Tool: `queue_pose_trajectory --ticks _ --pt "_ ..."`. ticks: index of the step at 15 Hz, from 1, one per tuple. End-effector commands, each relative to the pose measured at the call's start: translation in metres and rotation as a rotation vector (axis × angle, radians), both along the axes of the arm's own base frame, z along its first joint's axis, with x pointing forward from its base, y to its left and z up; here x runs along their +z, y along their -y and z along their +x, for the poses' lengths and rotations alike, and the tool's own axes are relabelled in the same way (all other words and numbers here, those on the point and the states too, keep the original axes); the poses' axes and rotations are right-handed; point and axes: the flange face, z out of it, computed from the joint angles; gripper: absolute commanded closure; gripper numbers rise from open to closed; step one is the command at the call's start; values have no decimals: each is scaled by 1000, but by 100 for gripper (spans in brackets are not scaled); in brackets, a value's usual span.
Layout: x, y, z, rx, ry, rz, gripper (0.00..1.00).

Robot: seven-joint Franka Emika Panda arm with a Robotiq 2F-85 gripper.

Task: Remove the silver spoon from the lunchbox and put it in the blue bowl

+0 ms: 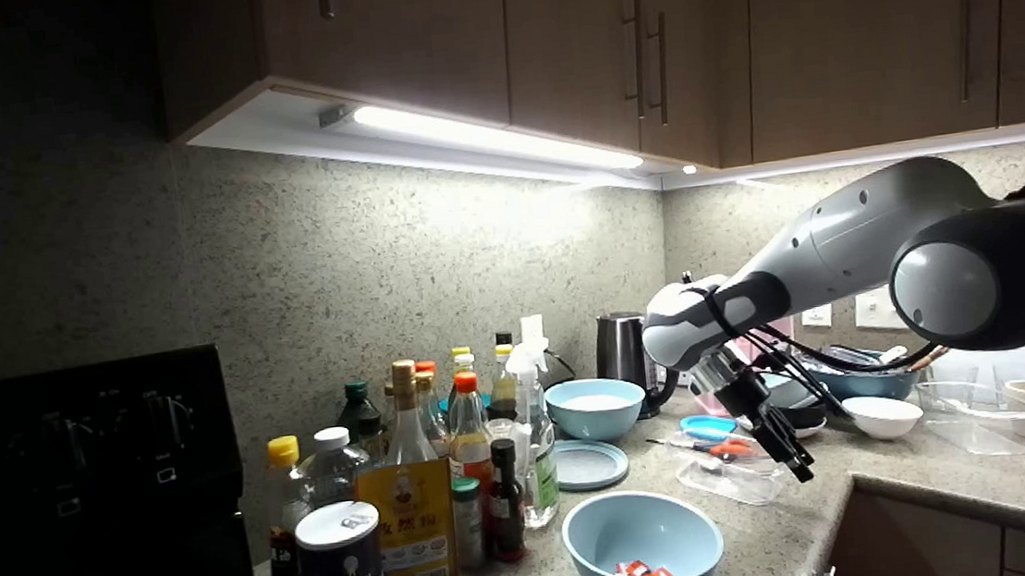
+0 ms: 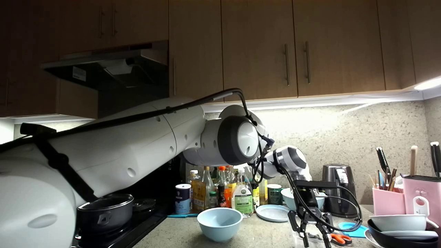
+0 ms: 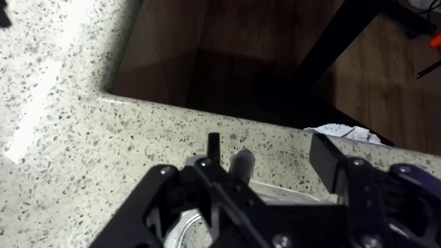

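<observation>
The black, two-fingered metal gripper hung wide and empty above the speckled stone worktop. The coming move turned on a rounded grey end — probably the slim, shiny metal silver spoon — which showed between the fingers in the wrist view, nearer the finger on the side of the worktop's inner corner. Whether it lay level with the fingertips, I could not tell. It projected past the rim of a clear plastic box, presumably the lunchbox, its visible tip pointing at the edge where a white cloth showed. Its long axis ran roughly across that edge, so closing should pinch its narrow width; the other end was hidden. The likely target, a round pale-blue bowl, stood well apart, farther along that edge.
</observation>
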Motion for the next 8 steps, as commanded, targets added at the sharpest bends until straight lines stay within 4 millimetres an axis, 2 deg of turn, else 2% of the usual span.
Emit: queue_pose_trajectory --ticks 1,6,7,8 --pt "5 2 3 25 -1 2 62" --pt "19 4 8 31 39 0 95" --pt "22 4 9 32 47 3 99" --pt "24 5 10 33 55 5 99"
